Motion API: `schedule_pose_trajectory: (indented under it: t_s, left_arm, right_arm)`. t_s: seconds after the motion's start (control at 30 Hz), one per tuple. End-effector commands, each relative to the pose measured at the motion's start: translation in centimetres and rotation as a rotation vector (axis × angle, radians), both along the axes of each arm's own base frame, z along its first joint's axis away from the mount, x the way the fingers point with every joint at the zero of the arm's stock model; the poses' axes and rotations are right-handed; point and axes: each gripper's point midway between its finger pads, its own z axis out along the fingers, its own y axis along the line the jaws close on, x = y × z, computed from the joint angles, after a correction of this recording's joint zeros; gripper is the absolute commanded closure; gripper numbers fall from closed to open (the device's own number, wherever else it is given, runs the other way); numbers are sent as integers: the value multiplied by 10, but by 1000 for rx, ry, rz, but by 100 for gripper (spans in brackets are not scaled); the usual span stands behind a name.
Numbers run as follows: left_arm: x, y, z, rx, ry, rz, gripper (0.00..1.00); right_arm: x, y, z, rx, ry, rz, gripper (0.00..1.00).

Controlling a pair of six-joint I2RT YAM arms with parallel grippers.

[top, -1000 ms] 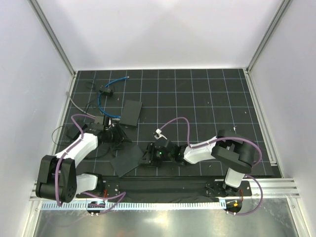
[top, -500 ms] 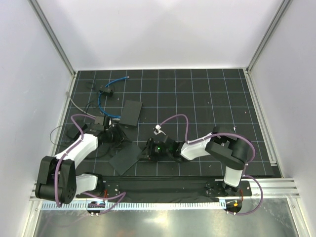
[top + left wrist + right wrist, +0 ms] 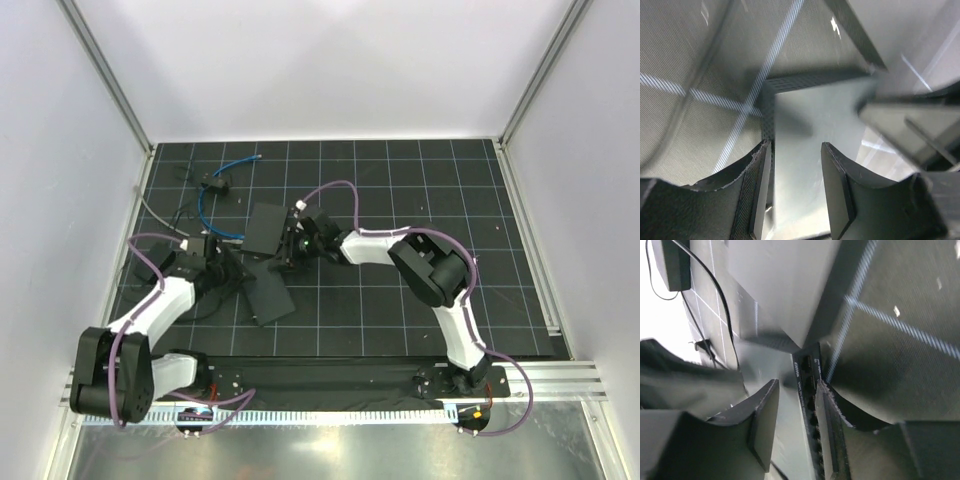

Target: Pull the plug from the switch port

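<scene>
The compact black switch box [image 3: 266, 227] lies left of centre. The bright-blue cable [image 3: 203, 205] loops to its left edge, where the plug [image 3: 242, 236] sits at the port; it is too small to see clearly. The cable's other pale end [image 3: 258, 157] lies free at the back. My right gripper [image 3: 289, 247] is just right of the box, jaws apart around the ported edge [image 3: 807, 382] of the flat black slab [image 3: 264, 290]. My left gripper [image 3: 229, 267] is open at the slab's left corner [image 3: 768, 85]. Neither wrist view shows the plug.
A small black adapter [image 3: 215, 184] with thin black wires lies at the back left and shows in the right wrist view [image 3: 673, 264]. A grey cable [image 3: 150, 211] runs along the left wall. Metal frame posts border the mat [image 3: 420, 190].
My right arm swung from the front centre back and slightly left, up to the switch box. The flat slab moved back with it and turned. My left gripper shifted slightly towards the slab.
</scene>
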Motion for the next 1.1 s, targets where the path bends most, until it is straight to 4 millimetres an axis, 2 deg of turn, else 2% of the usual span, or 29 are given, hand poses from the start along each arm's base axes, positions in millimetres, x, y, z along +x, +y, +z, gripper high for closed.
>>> schedule_pose_trajectory:
  t_s: [0.0,0.03,0.07,0.1,0.13,0.17,0.2,0.23,0.3,0.37,0.43,0.47,0.5,0.57,0.6,0.63,0.7,0.77,0.8,0.9,0.97,1.07]
  left_arm:
    - [-11,-29,30,-161,-43,-13,52]
    - [-15,-25,31,-151,-35,1,52]
    - [-14,-20,34,-130,-51,26,51]
    - [-15,-17,39,-122,-68,45,51]
    - [-20,-12,47,-114,-84,64,48]
    - [-20,-7,51,-99,-100,92,46]
    - [-19,1,54,-75,-115,136,44]
    - [-26,6,58,-72,-115,169,42]
    - [-29,11,62,-63,-117,201,41]
    - [-35,11,63,-83,-102,223,42]
    - [-42,1,61,-142,-71,210,43]
    - [-46,-3,58,-165,-51,204,44]
    - [-49,-7,55,-188,-31,202,45]
    - [-60,-14,44,-241,29,204,46]
    - [-62,-17,42,-256,39,201,46]
    - [-69,-19,34,-273,70,198,46]
    - [-73,-23,33,-310,84,215,46]
    - [-82,-27,26,-335,117,220,46]
    - [-85,-28,27,-356,123,239,45]
    - [-96,-27,20,-361,152,282,45]
    - [-99,-26,17,-368,152,296,46]
    - [-100,-25,22,-375,132,303,46]
  right_arm:
    - [-3,18,39,7,-144,125,55]
    - [5,17,51,-1,-221,151,53]
    - [0,6,44,-73,-196,168,51]
    - [6,0,43,-121,-218,160,50]
    - [13,-2,54,-149,-283,184,49]
    - [9,-11,50,-202,-269,194,46]
    - [13,-17,50,-239,-287,178,45]
    - [12,-22,56,-250,-301,175,43]
    - [5,-31,52,-273,-304,193,42]
    - [-2,-37,54,-283,-302,203,42]
    - [-13,-47,44,-307,-277,216,42]
    - [-17,-49,47,-296,-281,219,41]
    - [-27,-58,35,-307,-250,227,42]
    - [-35,-60,40,-270,-249,230,42]
    - [-46,-69,28,-278,-213,232,42]
    - [-47,-69,28,-257,-222,227,42]
    - [-64,-78,20,-241,-190,236,42]
    - [-69,-73,24,-175,-200,238,42]
    - [-74,-78,18,-172,-190,239,42]
    - [-78,-75,14,-147,-184,231,42]
    - [-79,-66,16,-111,-198,242,43]
    - [-87,-52,14,-81,-175,252,45]
